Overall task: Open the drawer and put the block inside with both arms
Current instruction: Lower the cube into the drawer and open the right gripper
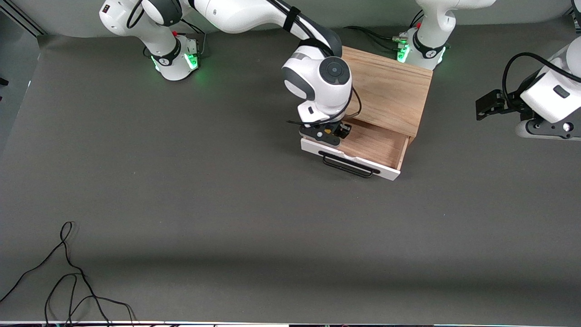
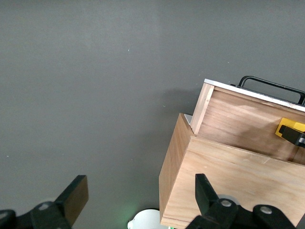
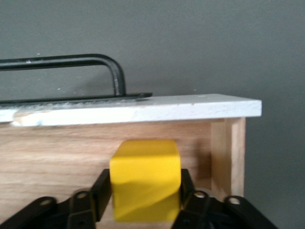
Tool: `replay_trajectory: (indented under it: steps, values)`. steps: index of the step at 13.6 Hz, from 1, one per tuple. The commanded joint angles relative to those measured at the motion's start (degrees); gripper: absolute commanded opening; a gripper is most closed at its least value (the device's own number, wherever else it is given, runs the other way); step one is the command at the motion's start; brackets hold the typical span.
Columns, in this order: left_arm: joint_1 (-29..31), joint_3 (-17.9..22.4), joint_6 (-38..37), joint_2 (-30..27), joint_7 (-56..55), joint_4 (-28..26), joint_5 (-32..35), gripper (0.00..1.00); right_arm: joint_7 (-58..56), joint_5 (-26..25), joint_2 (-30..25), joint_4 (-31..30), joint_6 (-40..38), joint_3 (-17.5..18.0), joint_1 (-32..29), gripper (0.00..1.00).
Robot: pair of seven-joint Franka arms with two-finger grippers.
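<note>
**Clerk:** Nearest the front camera: loose black cable [image 1: 68, 281], coiled on the grey bench [image 1: 227, 204], well apart from everything else.

**Checker:** Next item?

**Clerk:** Drawer [image 1: 358, 152], white front, black bar handle [image 1: 348, 165], pulled out of its oak box [image 1: 390, 91]. Wooden floor exposed. It lies nearer the left arm's end of the bench.

**Checker:** Block?

**Clerk:** Block [image 3: 145, 179], yellow cube, pinched between the fingers [image 3: 187, 187] of the right gripper [image 1: 327, 131]. That gripper hangs over the open drawer, at the end toward the right arm, just inside the white front.

**Checker:** Left gripper?

**Clerk:** Left gripper [image 1: 488, 103], held up off the bench toward the left arm's end; that arm waits. Fingers [image 2: 74, 198] spread wide, holding nothing.

**Checker:** Step in hand?

**Clerk:** Opening looks done; placing is under way, by my reading. The next move would call for lowering the block to the drawer floor, spreading the fingers, then lifting straight up so as not to catch the front panel.

**Checker:** Brands, labels, writing?

**Clerk:** None legible. Small marks on the arm bases [image 1: 174, 59] cannot be read.
</note>
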Motion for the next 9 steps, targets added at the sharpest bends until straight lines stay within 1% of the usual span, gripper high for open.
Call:
replay_trajectory:
  steps: [1,4,6,7,9]
  values:
    - [-0.8,1.0,0.9,-0.9,0.8,-1.0,-0.6,1.0,1.1,2.7,-2.3,1.8,-3.7,0.2,-0.5,1.0]
    - [-0.4,1.0,1.5,-1.0,0.9,-1.0,-1.3,1.0,1.2,2.6,-4.3,5.9,-11.0,0.0,-0.6,1.0]
    - [-0.3,1.0,1.5,-1.1,0.9,-1.1,-1.3,1.0,1.0,2.5,-8.2,6.6,-15.7,-0.7,-1.3,1.0]
    - [-0.3,1.0,1.5,-1.0,0.8,-1.1,-1.3,1.0,0.5,2.4,-10.9,6.5,-17.8,-0.4,-3.3,1.0]
    - [-0.3,1.0,1.6,-1.1,0.8,-1.1,-1.3,1.0,-1.6,2.4,-14.3,6.5,-22.1,-0.4,-7.5,1.0]
